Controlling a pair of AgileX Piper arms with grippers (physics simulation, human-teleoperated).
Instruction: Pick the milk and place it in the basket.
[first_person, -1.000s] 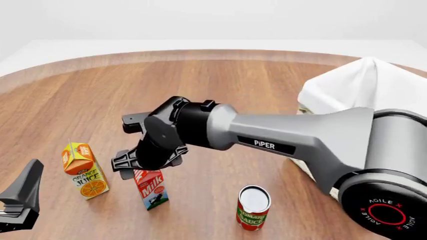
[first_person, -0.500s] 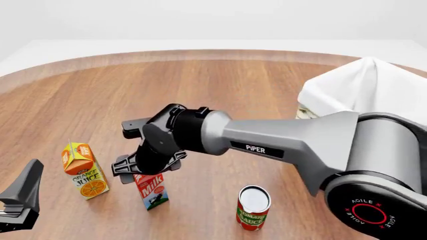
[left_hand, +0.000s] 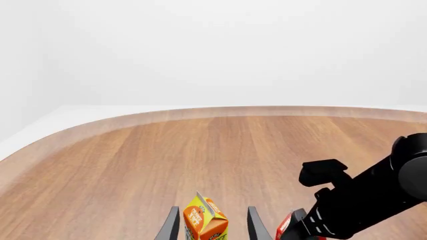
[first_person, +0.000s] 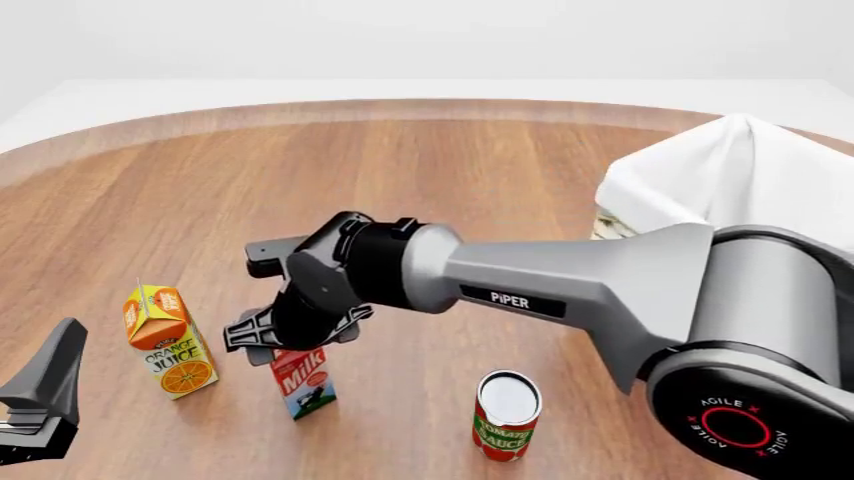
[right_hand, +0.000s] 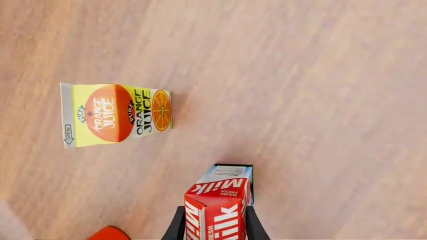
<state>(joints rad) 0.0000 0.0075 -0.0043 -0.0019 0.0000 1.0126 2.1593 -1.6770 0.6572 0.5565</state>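
We had brought our right gripper down over the last second: it had hung above the milk and then sat lower, right at the carton's red top. In the right wrist view the two fingers stood either side of the milk, close against its sides, though we could not tell whether they were pressing it yet or only bracketing it. The milk stood upright on the table, in the same spot as before, so we judged it not yet lifted. The orange juice carton stood just left of the milk, and the tomato sauce can to the milk's right, both apart from it. The basket lay well to the right of the milk and farther back. Our left gripper waited left of the milk, beyond the juice, its fingers parted around nothing. Closing and lifting looked like the next move.
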